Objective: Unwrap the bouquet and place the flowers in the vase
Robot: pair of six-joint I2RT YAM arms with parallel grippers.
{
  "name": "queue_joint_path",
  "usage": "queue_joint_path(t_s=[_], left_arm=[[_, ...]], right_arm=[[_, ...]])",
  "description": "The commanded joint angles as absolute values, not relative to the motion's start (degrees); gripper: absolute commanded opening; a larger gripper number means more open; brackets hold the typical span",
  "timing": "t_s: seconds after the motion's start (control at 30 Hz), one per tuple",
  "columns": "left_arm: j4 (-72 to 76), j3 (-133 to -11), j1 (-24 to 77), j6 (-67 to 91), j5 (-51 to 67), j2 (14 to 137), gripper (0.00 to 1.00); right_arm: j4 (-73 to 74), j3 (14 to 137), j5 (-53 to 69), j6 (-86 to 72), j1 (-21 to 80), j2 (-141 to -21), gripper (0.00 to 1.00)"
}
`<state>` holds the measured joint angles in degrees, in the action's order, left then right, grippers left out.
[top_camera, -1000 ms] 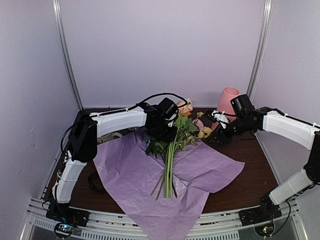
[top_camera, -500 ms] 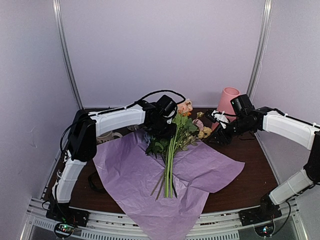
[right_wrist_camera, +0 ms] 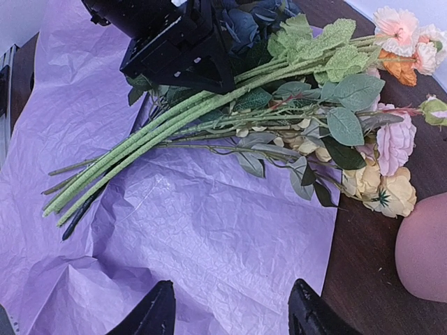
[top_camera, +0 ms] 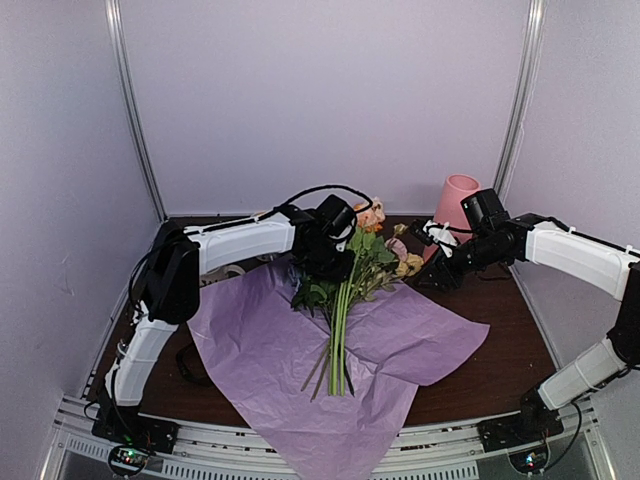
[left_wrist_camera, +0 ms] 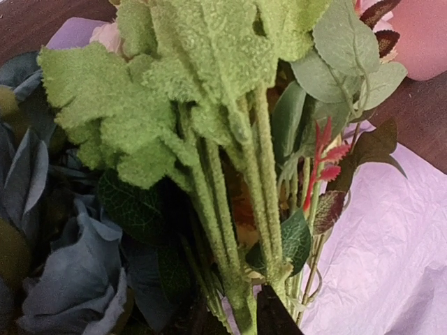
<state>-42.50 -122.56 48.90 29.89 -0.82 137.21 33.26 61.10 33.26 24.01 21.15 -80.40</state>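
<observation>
Left gripper is partly open around the green stems of the flowers, which lie on the unfolded lilac tissue paper mid-worktop, blooms toward the far edge. Right gripper hangs open and empty over the paper's right side, the vase just behind it near the far right corner
</observation>
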Motion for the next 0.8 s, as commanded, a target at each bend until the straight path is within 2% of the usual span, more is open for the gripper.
queue_joint_path(t_s=[0.0, 0.1, 0.27, 0.47, 0.6, 0.77], left_arm=[[-41.63, -124.58, 48.52, 30.6, 1.25, 139.25, 0.27], [-41.52, -124.63, 48.52, 30.65, 1.41, 139.32, 0.27], [-41.63, -123.8, 48.52, 30.29, 0.32, 137.6, 0.16], [-41.39, -118.77, 48.53, 28.84, -3.25, 127.54, 0.03], [-37.92, -113.63, 48.55, 28.06, -3.42, 119.37, 0.0], [-36.86, -111.71, 48.52, 28.06, -2.8, 114.8, 0.0]], right_arm=[[33.57, 60.91, 33.93, 24.35, 21.36, -80.25, 0.55], [33.66, 60.92, 33.8, 24.43, 21.36, -80.15, 0.55], [33.66, 60.9, 33.67, 24.43, 21.36, -79.98, 0.55], [33.59, 60.77, 33.58, 24.36, 21.36, -79.99, 0.55], [33.49, 60.98, 33.74, 24.19, 21.36, -80.47, 0.55], [33.57, 61.14, 33.92, 23.99, 21.36, -80.92, 0.55]])
